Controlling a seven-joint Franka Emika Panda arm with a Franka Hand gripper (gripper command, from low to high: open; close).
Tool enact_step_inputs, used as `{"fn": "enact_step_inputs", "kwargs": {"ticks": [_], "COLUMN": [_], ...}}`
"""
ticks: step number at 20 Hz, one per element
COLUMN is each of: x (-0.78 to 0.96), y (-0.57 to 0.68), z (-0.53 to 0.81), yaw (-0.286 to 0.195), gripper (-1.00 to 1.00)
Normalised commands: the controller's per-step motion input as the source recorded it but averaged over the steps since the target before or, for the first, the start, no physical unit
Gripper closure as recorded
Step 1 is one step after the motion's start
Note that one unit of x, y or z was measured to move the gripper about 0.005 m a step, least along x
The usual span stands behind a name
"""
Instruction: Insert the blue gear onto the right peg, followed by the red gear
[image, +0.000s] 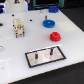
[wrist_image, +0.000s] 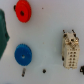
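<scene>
Presently nothing is inserted: the blue gear (image: 48, 22) lies flat on the white surface (image: 70, 40), the red gear (image: 55, 36) just beside it, both well apart from the right peg (image: 50, 51) on its grey plate (image: 56, 58). Only part of my tool shows, at the left edge of the wrist view, so I cannot tell its state. The opening step stands: I judge I must descend over the blue gear and grip it.

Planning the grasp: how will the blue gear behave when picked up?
The blue gear looks like rigid plastic, so probably stiff and light. It lies flat on the table, so it should not roll. Its outer rim likely offers the jaws a hold.
</scene>
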Motion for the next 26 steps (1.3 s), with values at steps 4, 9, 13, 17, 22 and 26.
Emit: {"fn": "enact_step_inputs", "kwargs": {"ticks": [4,9,13,17,22,26], "x": [-0.77,-0.80,-0.74,-0.61,-0.50,-0.42], "y": [0.44,0.38,0.38,0.40,0.40,0.45], "z": [-0.17,-0.19,-0.29,-0.38,-0.46,-0.49], "yaw": [0.000,0.000,0.000,0.000,0.000,0.000], "gripper": [-1.00,-1.00,-1.00,-1.00,-1.00,-1.00]}}
